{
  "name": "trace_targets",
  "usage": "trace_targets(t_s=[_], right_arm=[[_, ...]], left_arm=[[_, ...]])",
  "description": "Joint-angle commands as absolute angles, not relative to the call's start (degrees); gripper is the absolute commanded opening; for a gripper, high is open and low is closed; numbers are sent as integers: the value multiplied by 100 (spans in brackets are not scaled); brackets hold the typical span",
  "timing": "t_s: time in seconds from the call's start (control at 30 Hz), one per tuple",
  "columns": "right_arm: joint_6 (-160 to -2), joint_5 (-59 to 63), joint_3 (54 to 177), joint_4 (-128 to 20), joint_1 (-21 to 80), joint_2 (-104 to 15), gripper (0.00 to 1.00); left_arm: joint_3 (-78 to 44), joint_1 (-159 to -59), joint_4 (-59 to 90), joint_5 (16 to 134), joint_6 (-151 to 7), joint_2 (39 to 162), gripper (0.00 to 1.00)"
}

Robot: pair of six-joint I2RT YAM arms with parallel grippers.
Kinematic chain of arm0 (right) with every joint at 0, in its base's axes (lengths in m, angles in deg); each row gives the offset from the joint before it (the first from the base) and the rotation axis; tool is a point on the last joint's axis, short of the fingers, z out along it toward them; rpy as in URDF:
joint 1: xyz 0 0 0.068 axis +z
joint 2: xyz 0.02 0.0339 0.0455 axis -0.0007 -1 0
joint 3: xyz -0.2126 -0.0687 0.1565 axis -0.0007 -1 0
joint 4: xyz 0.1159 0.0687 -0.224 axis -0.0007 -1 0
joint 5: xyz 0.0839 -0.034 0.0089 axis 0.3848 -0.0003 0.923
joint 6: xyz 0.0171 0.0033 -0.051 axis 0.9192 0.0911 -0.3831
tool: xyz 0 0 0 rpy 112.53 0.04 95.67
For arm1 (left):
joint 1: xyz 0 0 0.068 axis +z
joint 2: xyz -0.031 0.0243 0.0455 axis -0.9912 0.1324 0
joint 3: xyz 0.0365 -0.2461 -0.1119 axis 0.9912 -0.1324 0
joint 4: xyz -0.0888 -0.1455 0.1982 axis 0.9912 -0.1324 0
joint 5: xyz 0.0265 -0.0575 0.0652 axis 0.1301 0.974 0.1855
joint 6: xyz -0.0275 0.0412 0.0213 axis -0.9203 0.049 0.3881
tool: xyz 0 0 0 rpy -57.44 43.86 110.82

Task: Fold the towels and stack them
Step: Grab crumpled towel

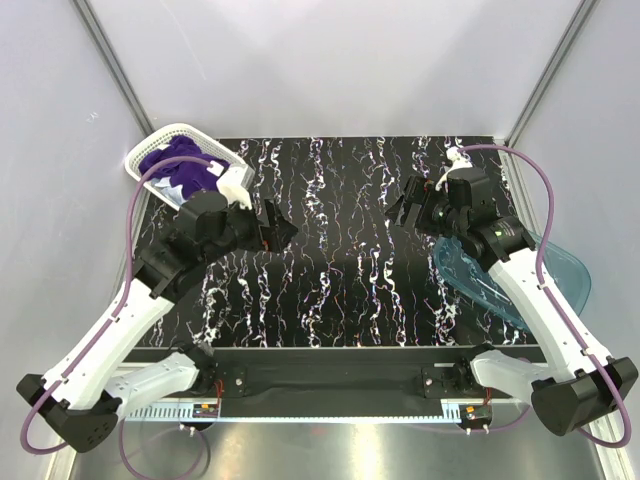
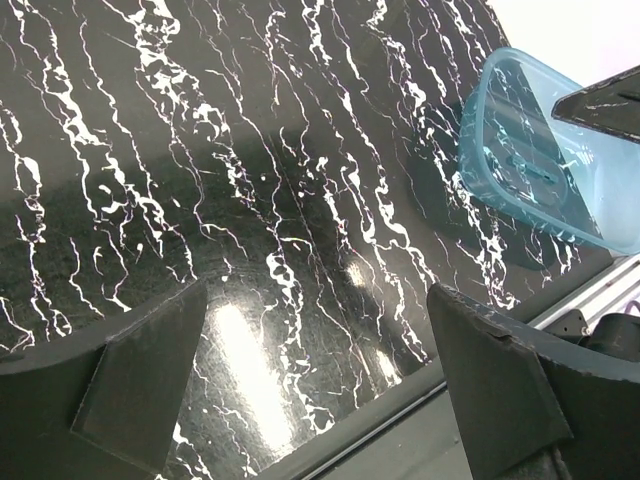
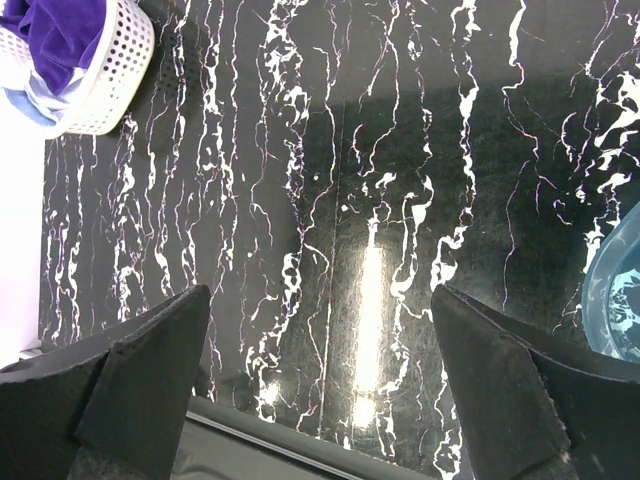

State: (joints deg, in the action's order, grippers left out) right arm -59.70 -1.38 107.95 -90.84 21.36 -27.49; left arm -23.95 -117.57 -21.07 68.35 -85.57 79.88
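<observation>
The towels lie bunched in a white lattice basket [image 1: 170, 133] at the table's far left. A deep purple towel [image 1: 180, 160] is on top. In the right wrist view the purple towel [image 3: 60, 35] covers a pale blue one [image 3: 35, 100] in the basket [image 3: 120, 70]. My left gripper [image 1: 283, 232] hovers open just right of the basket, over bare tabletop [image 2: 320, 380]. Right of centre my right gripper [image 1: 405, 212] also stands open above the table [image 3: 320, 390]. Neither holds anything.
A translucent blue tub [image 1: 560, 265] sits at the table's right edge, under my right arm, and shows in the left wrist view [image 2: 540, 170]. The black marbled tabletop [image 1: 330, 280] spans the space between the arms. Grey walls enclose the back and both sides.
</observation>
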Motion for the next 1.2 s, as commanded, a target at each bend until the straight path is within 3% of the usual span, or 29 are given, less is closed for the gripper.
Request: trace_targets(t_s=[0.0,0.23,0.53,0.7,0.93,1.03,1.17], right_arm=[[-5948,-350,10887,-8841,2166,-2719,100],[-5921,-280,10966,-8771,2166,-2622,100],[-5588,318,10193,-7848,2166,-1691,100],[-5429,485,10105,-7690,2166,-1637,100],[-5569,414,10061,-7584,2175,-1778,100],[-5675,310,10078,-7567,2175,-1874,100],[-5955,256,10157,-7698,2166,-1936,100]], left_arm=[[-2292,-11764,-1904,6396,-8435,7860,99],[-1242,-11519,-2421,5084,-8400,8401,99],[793,-8655,-3337,4925,-8057,10609,98],[1451,-7538,-3004,5459,-8075,12397,80],[2980,-7369,-2942,5848,-7802,14169,73],[3455,-7378,-2907,5926,-7671,14845,65],[3676,-7360,-2705,6058,-7504,15391,66]])
